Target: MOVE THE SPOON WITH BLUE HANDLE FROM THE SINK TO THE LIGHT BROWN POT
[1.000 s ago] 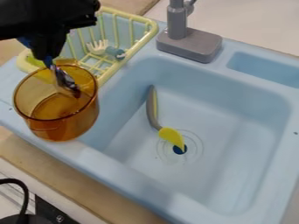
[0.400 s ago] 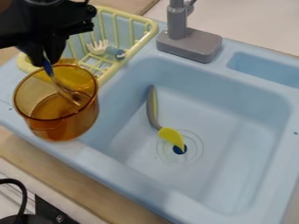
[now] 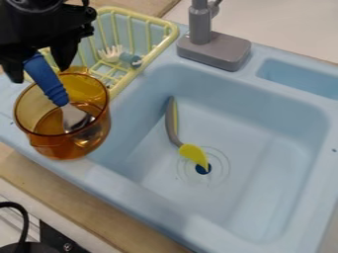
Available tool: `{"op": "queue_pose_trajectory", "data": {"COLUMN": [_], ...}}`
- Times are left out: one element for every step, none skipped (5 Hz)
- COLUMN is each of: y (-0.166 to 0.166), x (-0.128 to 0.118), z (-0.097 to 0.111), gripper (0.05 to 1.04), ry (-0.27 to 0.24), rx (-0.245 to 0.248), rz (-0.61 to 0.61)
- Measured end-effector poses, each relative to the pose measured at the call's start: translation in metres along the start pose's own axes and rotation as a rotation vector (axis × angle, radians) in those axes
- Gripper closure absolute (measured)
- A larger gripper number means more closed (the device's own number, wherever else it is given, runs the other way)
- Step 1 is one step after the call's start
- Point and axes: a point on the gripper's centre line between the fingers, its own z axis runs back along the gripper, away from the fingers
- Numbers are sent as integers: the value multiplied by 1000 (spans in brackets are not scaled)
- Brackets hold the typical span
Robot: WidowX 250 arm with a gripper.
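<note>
They're letting go, I reckon: black two-finger gripper (image 3: 40, 73) spread above the clear amber pot (image 3: 47, 146), blue-handled metal spoon (image 3: 47, 83) dipping in; lift clear next.

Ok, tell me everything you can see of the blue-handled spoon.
The spoon has a thick blue handle, ridged toward the neck and plastic or rubber by its look, and a shiny, metallic-looking head. It stands tilted, handle up, its head inside the see-through amber pot. The handle's upper part lies between the spread fingers of the gripper. Whether it touches either finger, or what its head rests on, I can't tell.
</note>
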Motion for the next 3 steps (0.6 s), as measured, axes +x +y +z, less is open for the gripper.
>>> {"op": "queue_pose_trajectory", "data": {"y": [0,-1,-6], "x": [-1,-6,-6], "z": [0,0,8], "gripper": [81,84,84], "ry": [6,70,215], "rx": [3,-12,-26], "rz": [3,-5,15]}}
